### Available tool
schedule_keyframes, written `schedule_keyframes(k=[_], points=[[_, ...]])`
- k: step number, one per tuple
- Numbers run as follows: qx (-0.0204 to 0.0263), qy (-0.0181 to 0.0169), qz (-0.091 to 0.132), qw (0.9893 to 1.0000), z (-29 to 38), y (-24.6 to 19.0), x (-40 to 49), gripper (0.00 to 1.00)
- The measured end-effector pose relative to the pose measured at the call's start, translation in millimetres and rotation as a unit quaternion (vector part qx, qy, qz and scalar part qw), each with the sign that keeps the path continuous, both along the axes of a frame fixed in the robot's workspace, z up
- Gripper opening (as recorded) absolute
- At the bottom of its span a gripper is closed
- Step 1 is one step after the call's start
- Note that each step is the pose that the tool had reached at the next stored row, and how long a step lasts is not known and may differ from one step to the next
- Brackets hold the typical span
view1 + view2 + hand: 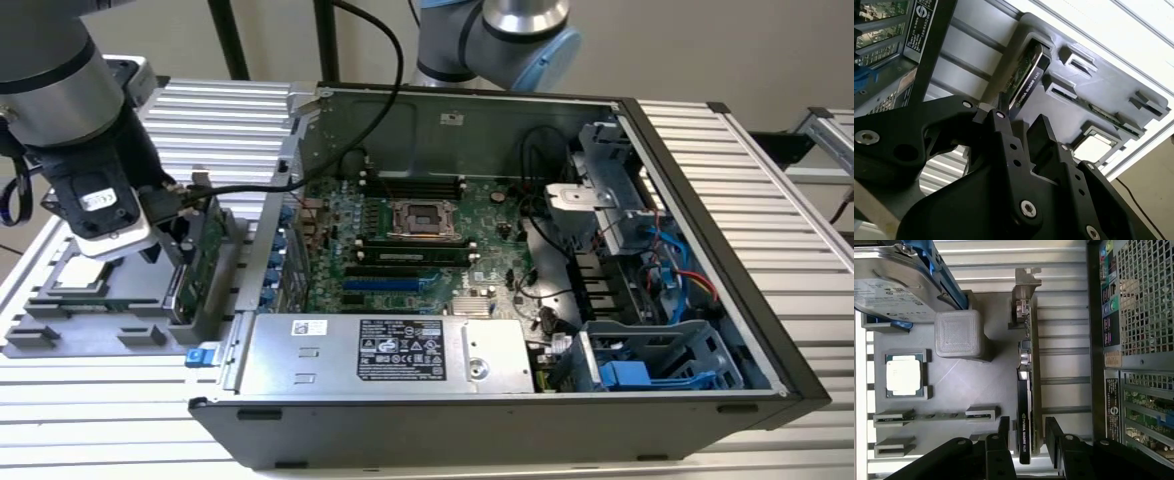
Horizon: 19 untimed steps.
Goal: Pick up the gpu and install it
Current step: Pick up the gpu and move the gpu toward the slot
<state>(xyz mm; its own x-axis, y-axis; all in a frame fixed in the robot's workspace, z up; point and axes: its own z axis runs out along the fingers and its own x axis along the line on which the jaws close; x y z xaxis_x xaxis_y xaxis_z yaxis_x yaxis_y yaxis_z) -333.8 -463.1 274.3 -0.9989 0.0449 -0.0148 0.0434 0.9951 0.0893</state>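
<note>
Parted jaws straddling gpu (1026, 390), motherboard (414, 240) in exterior view

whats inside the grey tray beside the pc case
The gpu stands on edge in the grey tray, with a square chip and a hard drive. The open gripper straddles the gpu's end, covering the tray beneath.

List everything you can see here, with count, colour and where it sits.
table: one, silver slatted, under everything
computer case: one, black, open, on table
motherboard: one, green, inside computer case
tray: one, grey, on table beside computer case
gpu: one, green with black cooler, on edge in tray
hard drive: one, silver with blue rails, on tray
CPU chip: one, silver, in tray recess
arm: one, grey, above tray
pincer: one, black, open, straddling gpu
</note>
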Motion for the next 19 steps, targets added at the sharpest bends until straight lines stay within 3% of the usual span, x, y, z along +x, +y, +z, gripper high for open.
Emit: schedule_keyframes(k=[19], points=[[-0.0001,0.0001,0.001,1.0000,-13.7,7.0,0.0,1.00]])
